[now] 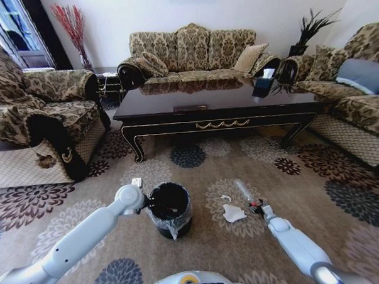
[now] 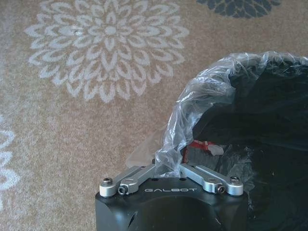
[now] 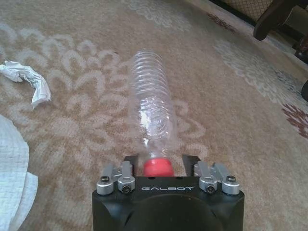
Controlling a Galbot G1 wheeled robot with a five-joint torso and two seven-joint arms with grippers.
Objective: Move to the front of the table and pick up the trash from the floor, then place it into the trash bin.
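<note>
Right gripper: jaws are sitting either side of the red cap of a clear plastic bottle, open around the neck rather than pinching it, as far as the right wrist view shows; in the head view the gripper is down at floor level at about 5 o'clock from the counter.
Bottle: lying on the carpet with its ribbed body pointing away from the wrist, cap end nearest the jaws.
Step in hand: judging by the pose, the right arm is lining up a grasp on the bottle neck.
Doing it well: closing just behind the cap gives the stiffest hold, since the thin ribbed body would likely crush or slip; a straight lift should keep the long body from swinging.
Paper scraps: crumpled white paper is lying at 9 o'clock from the bottle, not yet collected.
Trash bin: standing on the carpet at 9 o'clock from the paper, in front of the counter; something red and white is already lying inside.
Left gripper: jaws are closed on the clear plastic liner at the bin rim, apparently steadying it.
Risk: carrying the bottle over could clip the left arm at the rim.
</note>
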